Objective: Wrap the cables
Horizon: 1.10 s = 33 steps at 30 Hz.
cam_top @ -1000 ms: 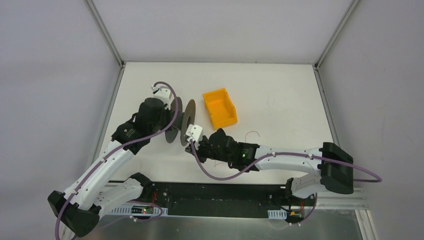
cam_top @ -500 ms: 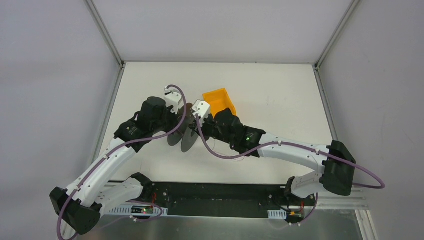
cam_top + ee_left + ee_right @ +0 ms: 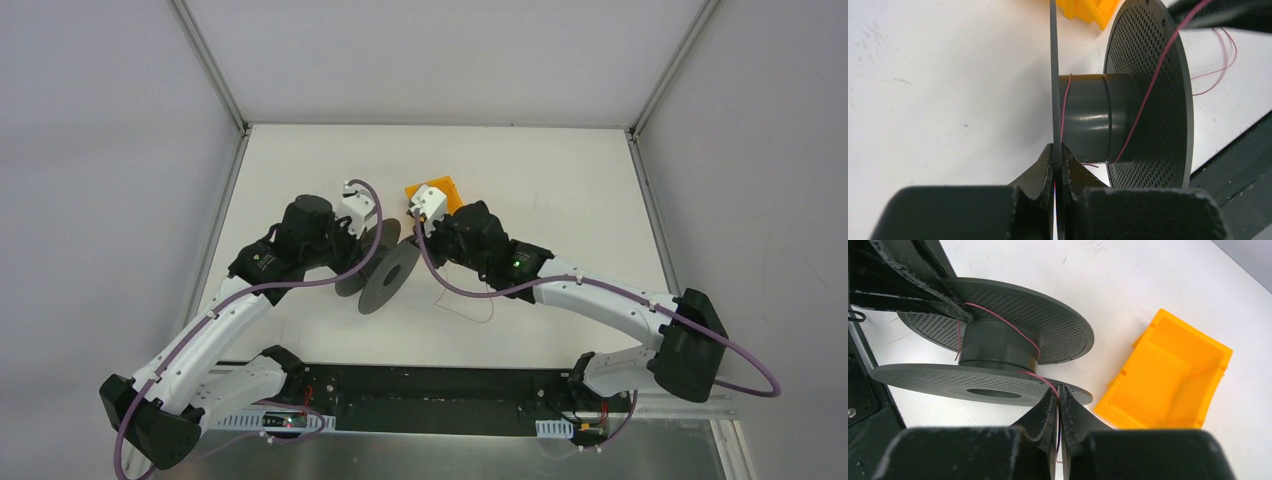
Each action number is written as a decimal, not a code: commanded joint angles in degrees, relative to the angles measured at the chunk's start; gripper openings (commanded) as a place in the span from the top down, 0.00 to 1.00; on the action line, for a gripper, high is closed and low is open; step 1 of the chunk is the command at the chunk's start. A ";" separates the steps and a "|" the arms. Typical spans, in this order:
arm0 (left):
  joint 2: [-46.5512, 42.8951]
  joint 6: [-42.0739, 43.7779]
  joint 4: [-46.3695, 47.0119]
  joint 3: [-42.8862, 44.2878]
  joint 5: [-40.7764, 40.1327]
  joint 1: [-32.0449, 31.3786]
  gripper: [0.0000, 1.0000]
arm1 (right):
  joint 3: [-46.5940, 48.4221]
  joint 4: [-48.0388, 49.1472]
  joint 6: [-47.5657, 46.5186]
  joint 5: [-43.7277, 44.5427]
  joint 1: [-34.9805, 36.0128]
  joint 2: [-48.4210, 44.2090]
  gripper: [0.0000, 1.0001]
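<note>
A dark grey spool (image 3: 385, 272) with two perforated flanges is held tilted above the table, left of its middle. My left gripper (image 3: 1058, 150) is shut on the rim of one flange (image 3: 1054, 75). A thin reddish cable (image 3: 1148, 90) runs once around the spool's hub (image 3: 1095, 117) and across the other flange. My right gripper (image 3: 1059, 392) is shut on that cable (image 3: 1040, 377) just beside the near flange (image 3: 973, 385). Loose cable loops (image 3: 478, 305) lie on the table to the right of the spool.
An orange bin (image 3: 440, 195) sits just behind the right wrist, also in the right wrist view (image 3: 1173, 375). The black base rail (image 3: 430, 385) runs along the near table edge. Grey walls enclose the white table (image 3: 570, 200).
My right gripper has swung from in front of the spool up and back to beside the orange bin, drawing the cable around. The left gripper has turned the spool's flanges more toward the camera.
</note>
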 commanded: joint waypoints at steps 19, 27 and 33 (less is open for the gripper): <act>-3.33 -3.29 -4.93 6.59 12.14 0.11 1.00 | -24.01 23.68 7.85 -10.55 -3.61 -4.25 0.70; -3.92 -8.91 -6.67 8.26 11.41 0.28 1.00 | -30.04 25.51 11.44 -12.15 -3.58 -5.06 0.61; -4.30 -11.83 -6.94 9.53 9.82 1.00 1.00 | -33.16 23.28 16.19 -12.99 -3.49 -8.17 0.60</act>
